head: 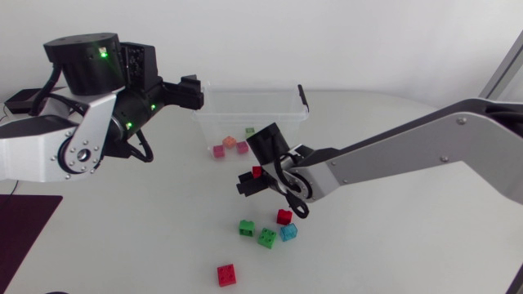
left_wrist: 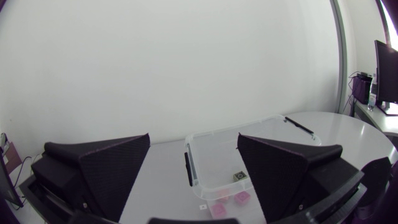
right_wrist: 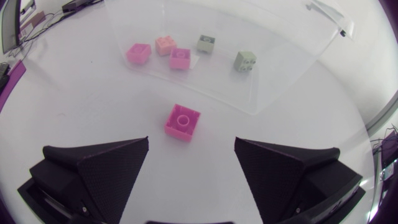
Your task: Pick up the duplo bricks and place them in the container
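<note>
Just ahead of right claw (right_wrist: pixel 191 140), pink brick (right_wrist: pixel 183 122)

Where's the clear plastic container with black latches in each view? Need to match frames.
Head view: clear plastic container with black latches, just above centre.
Left wrist view: container ahead of the open left pincer.
Right wrist view: container ahead of the open right pincer.
Shared landmark: small pink plastic bricks inside it.
</note>
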You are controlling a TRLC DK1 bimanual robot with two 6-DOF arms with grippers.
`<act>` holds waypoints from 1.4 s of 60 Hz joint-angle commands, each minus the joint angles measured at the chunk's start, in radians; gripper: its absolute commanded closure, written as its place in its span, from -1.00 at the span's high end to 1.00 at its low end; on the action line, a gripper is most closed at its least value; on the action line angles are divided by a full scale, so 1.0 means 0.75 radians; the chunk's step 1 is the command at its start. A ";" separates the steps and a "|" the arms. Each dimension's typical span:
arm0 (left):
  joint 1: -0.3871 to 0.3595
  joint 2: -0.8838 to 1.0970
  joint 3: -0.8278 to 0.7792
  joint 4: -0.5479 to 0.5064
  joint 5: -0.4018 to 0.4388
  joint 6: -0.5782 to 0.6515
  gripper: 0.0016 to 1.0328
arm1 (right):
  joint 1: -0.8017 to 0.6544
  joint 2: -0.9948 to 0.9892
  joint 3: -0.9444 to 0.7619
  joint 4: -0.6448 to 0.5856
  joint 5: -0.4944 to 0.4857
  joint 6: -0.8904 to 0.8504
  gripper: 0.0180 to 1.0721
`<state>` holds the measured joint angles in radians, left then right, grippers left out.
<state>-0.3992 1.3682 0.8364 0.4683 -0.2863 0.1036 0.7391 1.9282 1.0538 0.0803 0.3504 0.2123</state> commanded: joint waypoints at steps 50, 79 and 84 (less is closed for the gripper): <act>0.074 -0.235 -0.123 -0.091 -0.003 -0.030 0.90 | -0.061 0.327 0.607 -0.708 -0.117 0.498 0.45; 0.095 -0.315 -0.146 -0.150 -0.001 -0.026 0.90 | -0.112 0.362 0.642 -0.706 -0.259 0.396 -0.23; 0.095 -0.345 -0.154 -0.191 0.003 -0.022 0.90 | -0.116 0.360 0.638 -0.702 -0.285 0.380 -0.24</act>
<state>-0.3355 1.1389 0.7517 0.3408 -0.2890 0.1043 0.6636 2.1597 1.5154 -0.4301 0.1501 0.5167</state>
